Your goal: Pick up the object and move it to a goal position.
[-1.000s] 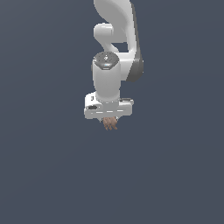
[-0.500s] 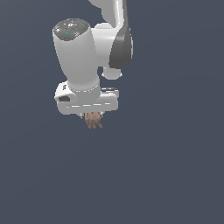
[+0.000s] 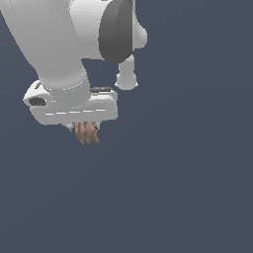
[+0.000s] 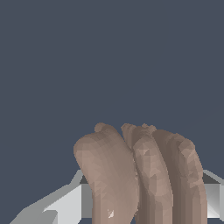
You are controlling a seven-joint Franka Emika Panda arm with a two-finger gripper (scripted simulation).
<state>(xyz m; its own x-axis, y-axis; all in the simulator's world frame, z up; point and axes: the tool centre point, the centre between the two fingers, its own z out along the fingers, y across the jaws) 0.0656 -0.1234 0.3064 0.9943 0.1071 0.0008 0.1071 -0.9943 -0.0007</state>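
Note:
The object (image 3: pixel 87 132) is a small brownish-pink lump with ridged, finger-like lobes. It hangs from under my white gripper (image 3: pixel 84 126) in the exterior view, held up in the air. The gripper's fingers are mostly hidden behind the object and the hand. In the wrist view the object (image 4: pixel 140 175) fills the lower middle, with the grey fingers (image 4: pixel 65 205) on either side of it. The gripper is shut on the object.
The white arm (image 3: pixel 59 49) fills the upper part of the exterior view's left. Only a plain dark grey-blue background shows around it in both views.
The arm has come much closer to the exterior camera and moved toward the exterior view's left, carrying the object. The object stays in the gripper.

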